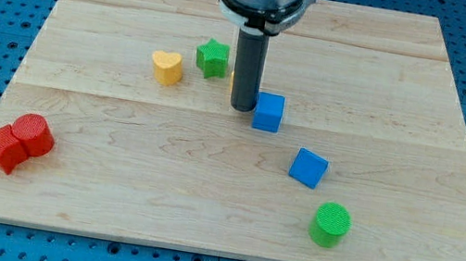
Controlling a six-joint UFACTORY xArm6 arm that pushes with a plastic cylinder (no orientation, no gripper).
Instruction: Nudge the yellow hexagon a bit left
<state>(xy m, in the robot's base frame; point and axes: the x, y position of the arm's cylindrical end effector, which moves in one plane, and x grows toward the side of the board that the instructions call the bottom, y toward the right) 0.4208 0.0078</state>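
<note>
My tip point(243, 109) rests on the wooden board point(110, 195) near the view's centre top. Only a thin yellow sliver point(232, 80) shows at the rod's left edge; the rest of that yellow block is hidden behind the rod, so its shape cannot be made out. A blue cube point(268, 112) sits right beside the tip on the view's right, touching or nearly touching the rod. A yellow heart point(166, 67) lies to the left, and a green star point(213, 57) sits between the heart and the rod.
A second blue cube point(309, 168) lies below and right of the tip. A green cylinder point(331, 224) stands at the lower right. Two red blocks point(31, 134) point(0, 148) touch each other at the lower left corner.
</note>
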